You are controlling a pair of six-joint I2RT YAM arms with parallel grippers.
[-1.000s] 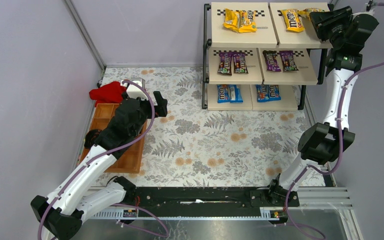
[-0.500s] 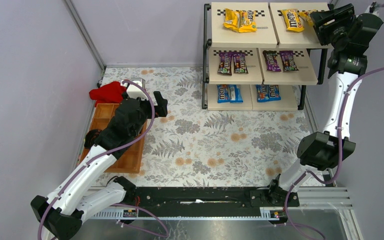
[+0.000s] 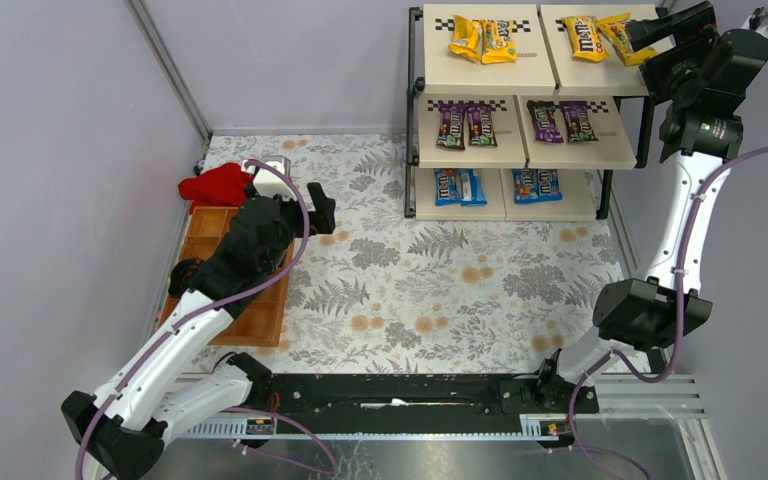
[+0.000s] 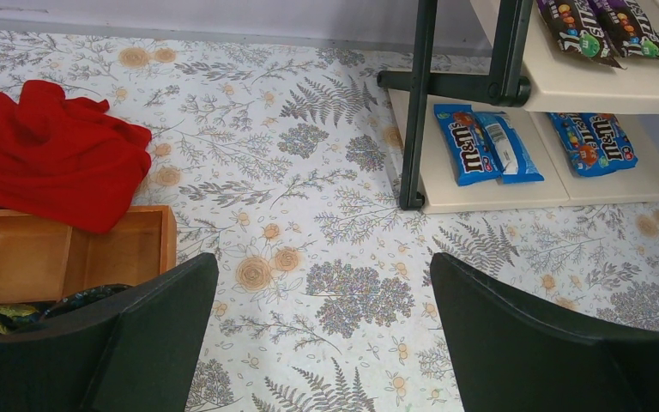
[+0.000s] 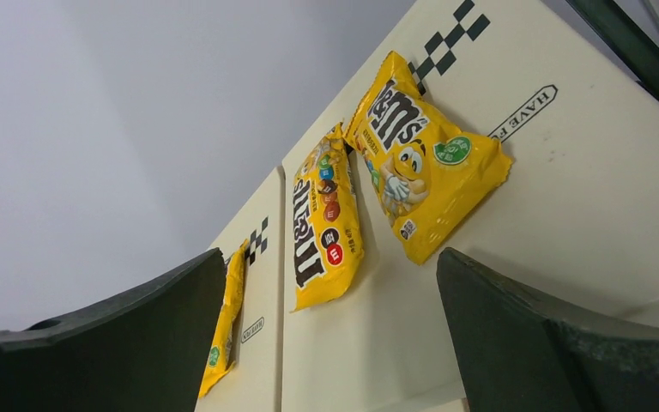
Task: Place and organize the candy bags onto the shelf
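The shelf (image 3: 480, 78) stands at the back right, with candy bags on all three tiers. Yellow bags (image 3: 480, 40) lie on the top boards, purple-brown bags (image 3: 465, 125) on the middle tier and blue bags (image 3: 458, 186) on the bottom. My right gripper (image 3: 650, 48) hovers open at the top tier's right end. In its wrist view three yellow bags (image 5: 429, 163) (image 5: 324, 219) lie flat beyond the open right gripper (image 5: 330, 262), which holds nothing. My left gripper (image 3: 325, 210) hangs open and empty over the floral mat, and the blue bags (image 4: 468, 142) show beyond the left gripper (image 4: 322, 262).
A brown wooden tray (image 3: 260, 320) lies at the left under my left arm, with a red cloth (image 3: 215, 185) behind it. Grey walls close in the left and back. The shelf's black frame post (image 4: 416, 103) stands ahead of the left gripper.
My right gripper has opened and let go of a yellow bag on the top right board, then drawn back to the right. The left arm has not moved.
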